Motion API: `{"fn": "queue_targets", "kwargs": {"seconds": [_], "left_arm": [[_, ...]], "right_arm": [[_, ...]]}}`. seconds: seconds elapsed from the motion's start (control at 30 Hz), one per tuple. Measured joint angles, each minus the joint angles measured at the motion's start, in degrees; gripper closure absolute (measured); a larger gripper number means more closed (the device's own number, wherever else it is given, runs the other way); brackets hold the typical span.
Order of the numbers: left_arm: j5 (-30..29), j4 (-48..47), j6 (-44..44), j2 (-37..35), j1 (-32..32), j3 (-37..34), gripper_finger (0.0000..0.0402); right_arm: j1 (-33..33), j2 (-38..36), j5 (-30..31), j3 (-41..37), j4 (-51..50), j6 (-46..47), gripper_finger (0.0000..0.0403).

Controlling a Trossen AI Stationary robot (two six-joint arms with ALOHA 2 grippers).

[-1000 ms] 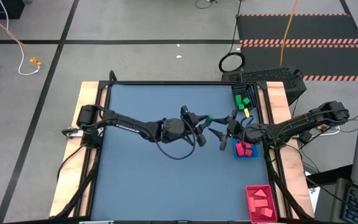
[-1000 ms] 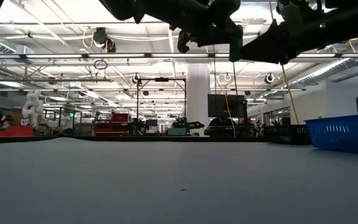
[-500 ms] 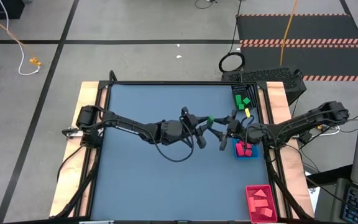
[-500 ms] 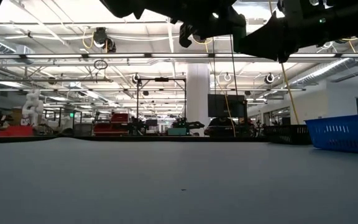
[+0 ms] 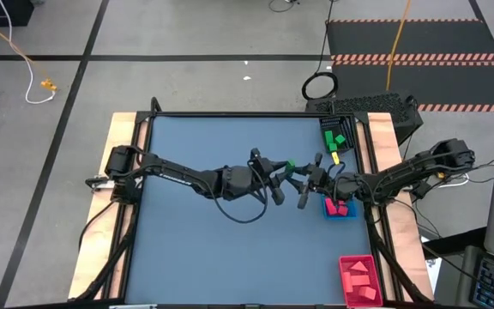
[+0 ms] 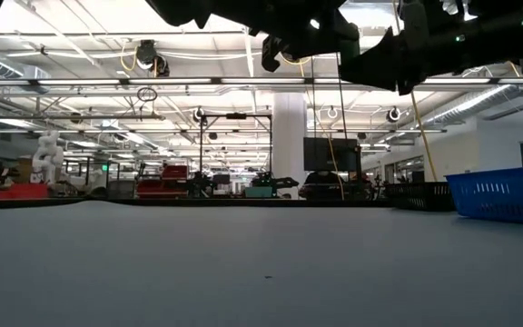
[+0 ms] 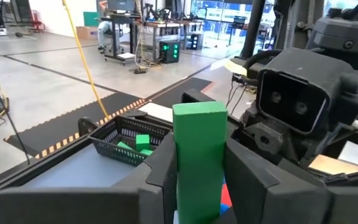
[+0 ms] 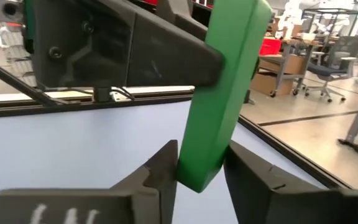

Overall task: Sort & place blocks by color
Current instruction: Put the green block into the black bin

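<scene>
above the counter, right of centre, the left gripper jaws are clenched on a green bar. the right gripper, at its 3 o'clock, has jaws closed around the bar's other end.

A coiled black cable lies on the floor beyond the table.

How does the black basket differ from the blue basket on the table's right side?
The black mesh basket holds green blocks; the blue mesh basket holds red blocks. The black one sits at the far corner, the blue one nearer mid-edge. Both line the right edge of the table.
</scene>
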Motion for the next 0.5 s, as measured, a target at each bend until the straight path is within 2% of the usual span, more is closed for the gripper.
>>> {"fn": "queue_targets", "kwargs": {"seconds": [0.17,0.37,0.5], "left_arm": [[-0.8,-0.6,0.2,0.0,0.0,0.0,0.0294],[1.0,-2.3,0.1,-0.1,-0.1,0.0,0.0285],[0.7,-4.0,0.8,-0.1,0.0,0.0,0.0289]], "right_arm": [[0.0,0.4,0.9,0.0,-0.1,-1.2,0.0319],[0.0,0.2,0.0,0.0,0.0,-3.3,0.0356],[0.0,0.2,0.3,0.0,0.0,-5.4,0.0357]]}}
